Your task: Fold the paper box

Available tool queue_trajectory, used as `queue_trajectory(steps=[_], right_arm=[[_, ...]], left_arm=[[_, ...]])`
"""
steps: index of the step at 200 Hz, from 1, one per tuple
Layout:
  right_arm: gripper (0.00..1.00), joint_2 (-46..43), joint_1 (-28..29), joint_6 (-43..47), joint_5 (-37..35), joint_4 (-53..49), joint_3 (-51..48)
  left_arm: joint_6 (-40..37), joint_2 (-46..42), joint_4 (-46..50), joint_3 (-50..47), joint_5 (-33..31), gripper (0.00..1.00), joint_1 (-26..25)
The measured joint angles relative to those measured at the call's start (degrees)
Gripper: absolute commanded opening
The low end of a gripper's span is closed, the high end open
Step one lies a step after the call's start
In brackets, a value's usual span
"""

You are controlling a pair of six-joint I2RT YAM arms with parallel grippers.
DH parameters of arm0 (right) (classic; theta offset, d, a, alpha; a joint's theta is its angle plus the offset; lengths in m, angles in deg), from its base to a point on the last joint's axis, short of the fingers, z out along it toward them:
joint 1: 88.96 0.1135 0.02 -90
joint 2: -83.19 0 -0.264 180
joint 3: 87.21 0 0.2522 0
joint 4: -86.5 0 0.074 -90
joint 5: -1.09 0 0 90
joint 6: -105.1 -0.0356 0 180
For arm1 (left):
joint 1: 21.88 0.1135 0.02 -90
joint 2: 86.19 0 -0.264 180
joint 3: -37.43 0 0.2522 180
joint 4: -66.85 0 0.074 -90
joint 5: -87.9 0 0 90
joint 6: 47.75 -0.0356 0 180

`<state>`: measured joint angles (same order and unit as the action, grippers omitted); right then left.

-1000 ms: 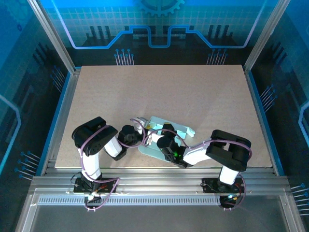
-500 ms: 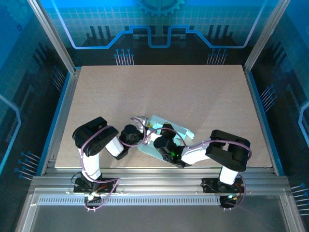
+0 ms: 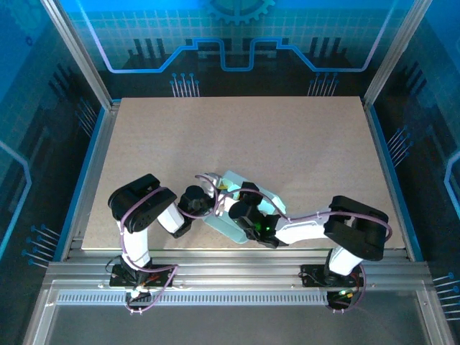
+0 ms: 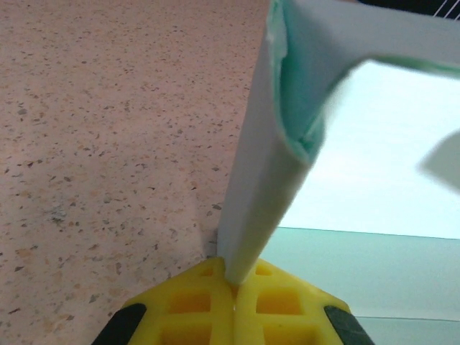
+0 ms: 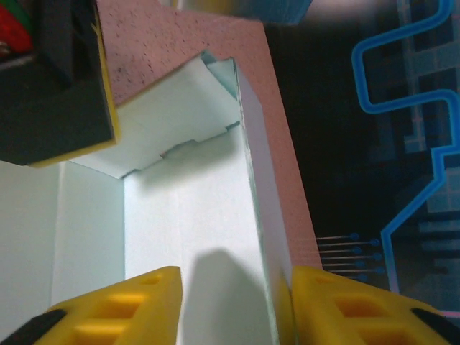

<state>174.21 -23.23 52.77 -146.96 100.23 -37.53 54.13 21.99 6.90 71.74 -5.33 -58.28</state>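
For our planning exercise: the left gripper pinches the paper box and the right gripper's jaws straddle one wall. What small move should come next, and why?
Probably draw the right gripper back off the upright wall: its jaws stand open either side, gripping nothing, and that wall already stands folded. The left gripper, shut on the paper box, can steady it.

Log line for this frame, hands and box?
left hand: shut on paper box flap | right hand: open, straddling an upright box wall | paper box: partly folded, on table
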Motion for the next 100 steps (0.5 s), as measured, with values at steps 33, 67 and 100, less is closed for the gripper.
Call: queue_trajectory(steps=[33, 67, 100], right_arm=[[0.74, -7.13, -0.02, -5.27, 4.96, -9.62, 0.2], [0.81, -14.97, -0.42, -11.41, 9.6, -19.96, 0.52], [0.86, -20.2, -1.73, -16.65, 13.4, -27.41, 0.66]], left_arm=[[0.22, 0.0, -1.79, 0.59, 0.04, 0.0, -0.15], [0.24, 0.0, -2.58, 0.94, 0.02, 0.0, -0.09], [0.24, 0.11, -2.45, 1.75, 0.02, 0.0, -0.09]])
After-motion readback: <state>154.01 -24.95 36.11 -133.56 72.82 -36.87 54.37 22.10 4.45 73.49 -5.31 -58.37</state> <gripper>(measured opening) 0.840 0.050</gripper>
